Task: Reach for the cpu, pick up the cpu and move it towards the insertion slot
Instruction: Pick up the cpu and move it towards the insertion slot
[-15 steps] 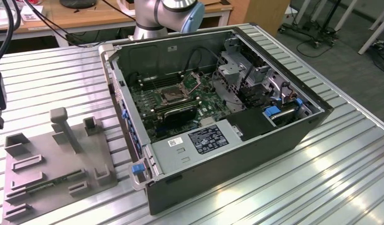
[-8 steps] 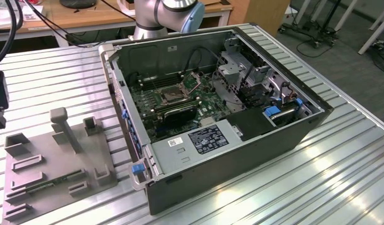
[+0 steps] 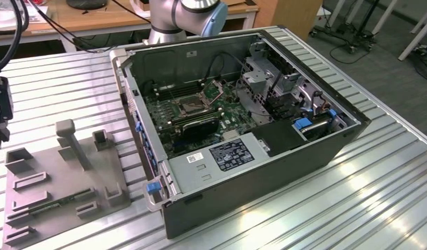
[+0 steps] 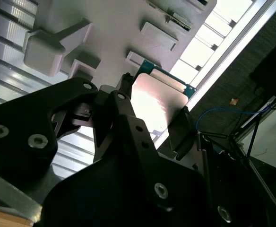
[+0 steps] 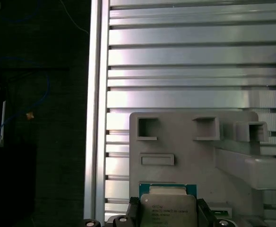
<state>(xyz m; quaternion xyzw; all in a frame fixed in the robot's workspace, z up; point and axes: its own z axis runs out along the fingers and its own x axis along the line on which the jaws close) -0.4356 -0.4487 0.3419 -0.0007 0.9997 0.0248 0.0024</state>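
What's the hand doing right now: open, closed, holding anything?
The hand: closed on the cpu, gripping it by two opposite edges.

Two dark fingers (image 5: 132,211) clamp the cpu (image 5: 168,208) over the grey fixture plate (image 5: 194,156).

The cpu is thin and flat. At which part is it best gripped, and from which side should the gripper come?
Grip two opposite side edges, coming down onto its flat metal top. The cpu is a thin square, so only its narrow edges give parallel faces to pinch. The gripper holds it just so, with the grey fixture plate beneath.
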